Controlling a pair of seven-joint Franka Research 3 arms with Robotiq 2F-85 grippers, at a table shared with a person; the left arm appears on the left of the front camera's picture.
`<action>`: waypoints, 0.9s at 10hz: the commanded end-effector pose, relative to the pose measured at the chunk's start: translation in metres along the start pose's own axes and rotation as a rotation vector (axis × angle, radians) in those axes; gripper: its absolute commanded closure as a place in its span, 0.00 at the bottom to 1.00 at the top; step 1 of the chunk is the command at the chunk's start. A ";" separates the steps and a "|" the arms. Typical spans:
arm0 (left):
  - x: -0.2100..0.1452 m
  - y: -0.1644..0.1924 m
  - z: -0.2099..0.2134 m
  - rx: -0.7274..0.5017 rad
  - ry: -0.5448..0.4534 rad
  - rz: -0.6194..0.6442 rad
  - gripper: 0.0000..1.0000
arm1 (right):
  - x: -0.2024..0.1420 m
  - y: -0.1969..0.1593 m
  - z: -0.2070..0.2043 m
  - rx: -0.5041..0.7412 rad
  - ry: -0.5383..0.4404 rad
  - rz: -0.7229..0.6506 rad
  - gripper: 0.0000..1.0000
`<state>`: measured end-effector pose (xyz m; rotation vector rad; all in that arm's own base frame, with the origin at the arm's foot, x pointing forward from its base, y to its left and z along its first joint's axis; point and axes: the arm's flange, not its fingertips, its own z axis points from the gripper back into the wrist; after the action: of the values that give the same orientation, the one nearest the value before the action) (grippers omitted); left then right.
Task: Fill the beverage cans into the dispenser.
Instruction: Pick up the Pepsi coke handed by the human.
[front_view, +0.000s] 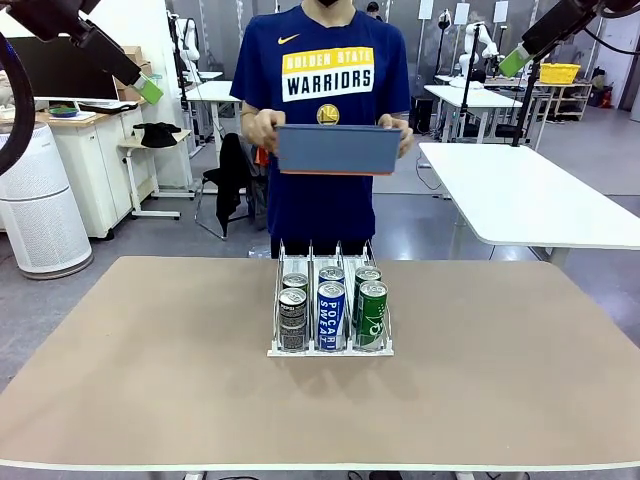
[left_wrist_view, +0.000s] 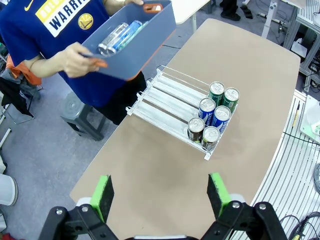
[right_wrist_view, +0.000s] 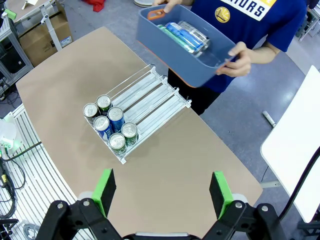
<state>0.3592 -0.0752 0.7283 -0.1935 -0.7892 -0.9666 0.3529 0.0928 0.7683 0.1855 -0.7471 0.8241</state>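
Observation:
The clear three-lane dispenser (front_view: 330, 348) (left_wrist_view: 165, 100) (right_wrist_view: 150, 97) stands mid-table with two cans in each lane: dark grey cans (front_view: 292, 318), blue POCARI SWEAT cans (front_view: 330, 314) and green cans (front_view: 372, 313), all at the near end. More beverage cans (left_wrist_view: 119, 36) (right_wrist_view: 184, 36) lie in a blue-grey tub (front_view: 338, 149) that a person holds with both hands above the table's far edge. My left gripper (left_wrist_view: 161, 196) and right gripper (right_wrist_view: 162, 192) are open and empty, raised high above the table, with one green pad (front_view: 150, 90) showing top left and another (front_view: 513, 61) top right.
The brown table (front_view: 150, 380) is bare around the dispenser. The person stands at the far side. White tables (front_view: 530, 190), a chair and cabinets lie beyond.

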 end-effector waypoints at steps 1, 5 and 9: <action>-0.002 0.001 0.000 0.003 0.008 0.003 0.00 | 0.000 0.000 0.001 -0.001 -0.001 -0.001 0.00; -0.002 0.001 0.000 0.003 0.008 0.003 0.00 | 0.000 0.000 0.001 -0.001 -0.001 -0.001 0.00; -0.002 0.001 0.000 0.003 0.008 0.003 0.00 | 0.000 0.000 0.001 -0.001 -0.001 -0.001 0.00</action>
<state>0.3592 -0.0752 0.7283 -0.1935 -0.7892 -0.9666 0.3529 0.0928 0.7683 0.1855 -0.7471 0.8241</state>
